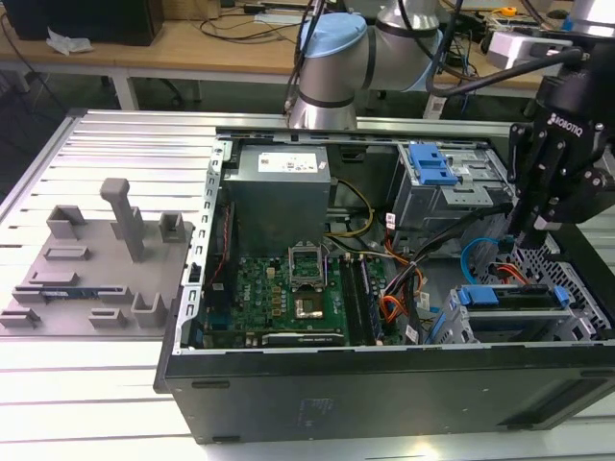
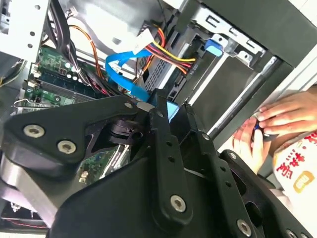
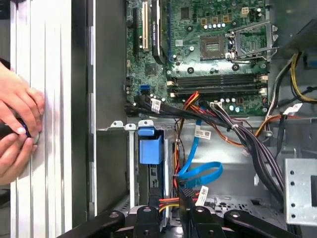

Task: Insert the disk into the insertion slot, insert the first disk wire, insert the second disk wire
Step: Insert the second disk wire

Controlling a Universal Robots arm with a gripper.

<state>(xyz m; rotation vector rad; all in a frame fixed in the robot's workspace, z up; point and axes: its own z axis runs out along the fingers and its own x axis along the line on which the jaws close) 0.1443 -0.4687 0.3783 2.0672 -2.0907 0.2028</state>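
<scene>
The disk (image 1: 509,299), black with a blue handle (image 3: 150,147), sits inside the insertion slot (image 1: 579,288), a grey perforated cage at the case's front corner on the exterior view's right. My gripper (image 1: 526,248) hangs just behind that cage, fingers pointing down. The second disk wire (image 3: 203,171), a light-blue looping cable (image 2: 122,74), runs to my gripper (image 3: 172,218) and ends in a dark connector (image 3: 186,197) beside the part-open fingers. The first disk wire (image 3: 167,201), an orange-red bundle (image 2: 171,52), runs beside it towards the disk's rear.
A taller grey bay with a blue latch (image 1: 431,165) stands behind my gripper. A motherboard (image 1: 288,288) and a power supply (image 1: 281,197) fill the case's left. Black cable bundles (image 3: 233,129) cross the middle. A person's hands (image 3: 17,129) rest outside the case wall. A grey fixture plate (image 1: 96,259) lies left.
</scene>
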